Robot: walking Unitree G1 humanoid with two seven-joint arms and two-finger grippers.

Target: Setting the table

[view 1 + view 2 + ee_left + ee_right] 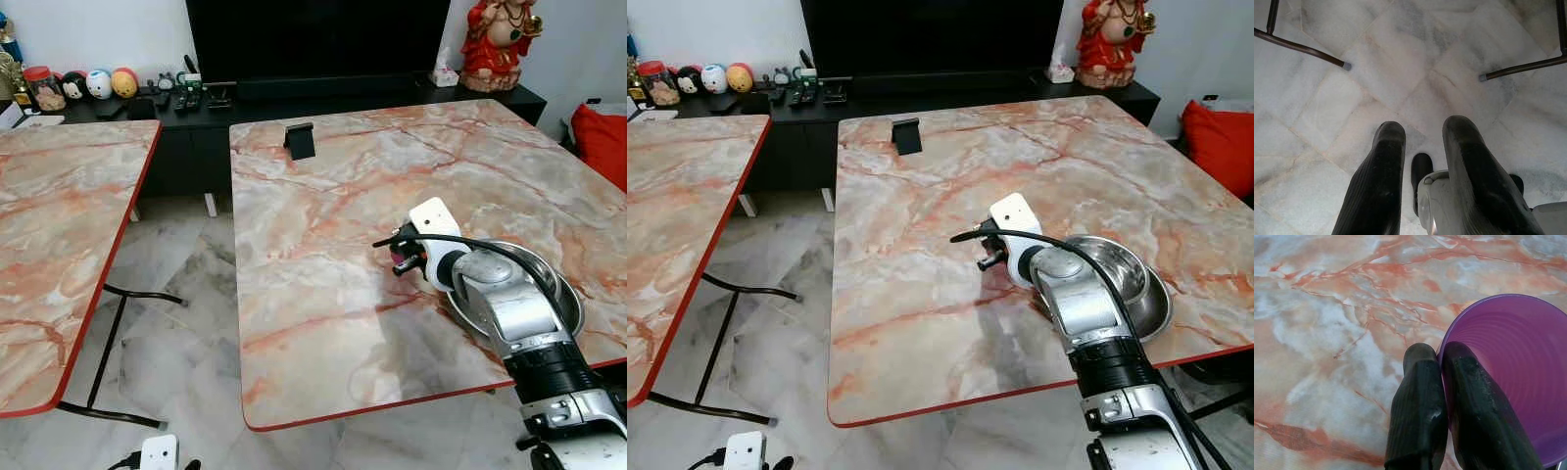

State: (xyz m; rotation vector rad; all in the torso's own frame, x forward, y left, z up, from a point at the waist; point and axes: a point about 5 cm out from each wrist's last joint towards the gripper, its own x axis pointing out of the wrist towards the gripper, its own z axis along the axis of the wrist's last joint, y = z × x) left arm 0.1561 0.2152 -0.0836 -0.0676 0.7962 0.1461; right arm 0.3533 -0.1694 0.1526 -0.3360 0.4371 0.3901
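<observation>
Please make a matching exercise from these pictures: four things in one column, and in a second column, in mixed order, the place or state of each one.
Things:
1. purple cup
2. steel bowl
3. left end effector
4. red statue

Places or states:
a. on the black TV cabinet
b. rim pinched by the right end effector
c. hangs over the marble floor
d. on the marble table, beside the right arm

Pairs: 1-b, 2-d, 3-c, 4-a
</observation>
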